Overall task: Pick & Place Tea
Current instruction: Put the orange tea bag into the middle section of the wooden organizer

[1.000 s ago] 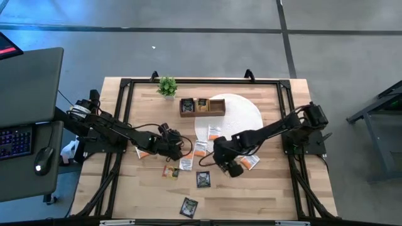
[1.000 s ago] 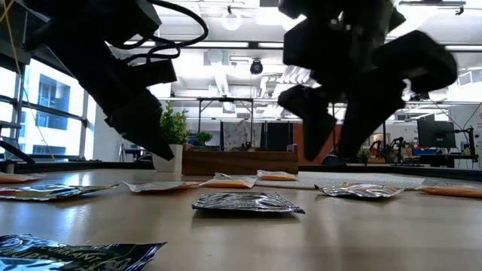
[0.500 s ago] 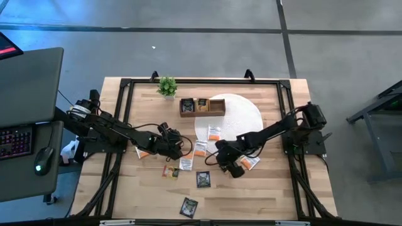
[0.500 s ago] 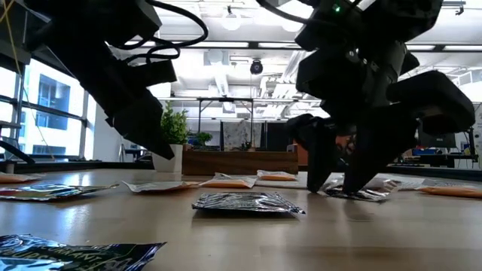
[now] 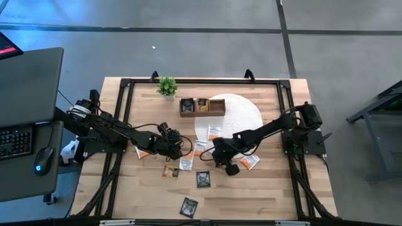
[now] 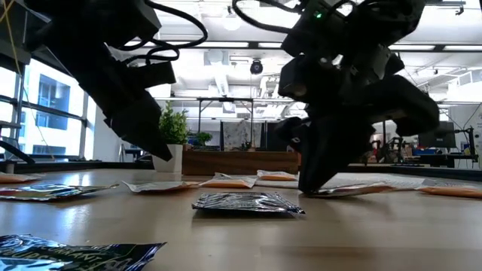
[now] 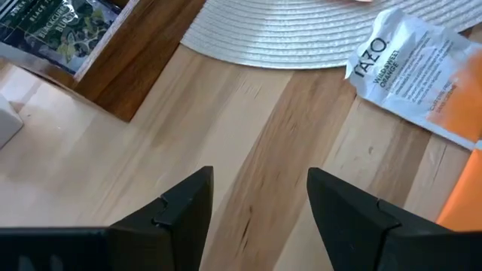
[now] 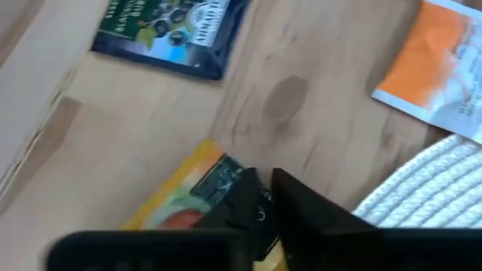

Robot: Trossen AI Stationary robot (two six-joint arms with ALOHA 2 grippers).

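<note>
Two arms reach in toward the middle of your light wooden desk (image 5: 264, 201). Your right gripper (image 5: 221, 162) is down at the desk top, just off the near edge of the big round white woven mat (image 5: 237, 116). Its fingers (image 8: 301, 207) are drawn close together on the edge of a yellow-brown square tea sachet (image 8: 184, 197), and the low view shows one end of that sachet tipped up off the wood. Just beside it lie a black sachet with green print (image 8: 169, 30) and a white-and-orange sachet (image 8: 433, 71).

Your left gripper (image 5: 179, 148) hangs a little toward the left edge from the right one, fingers (image 7: 184, 211) spread apart over bare wood with nothing between them. Its camera sees a white-and-orange sachet marked TAZO (image 7: 422, 71) partly on the mat's rim, and a corner of the long brown wooden compartment tray (image 5: 202, 106).

That tray sits near the far edge, touching the mat, and already holds a dark sachet and a yellow-brown one. More tea lies loose around both grippers. Farther toward the near edge are two black sachets, one (image 5: 203, 179) nearer the grippers and one (image 5: 188, 206) close to that edge. A small green potted plant (image 5: 167, 86) stands by the far edge.
</note>
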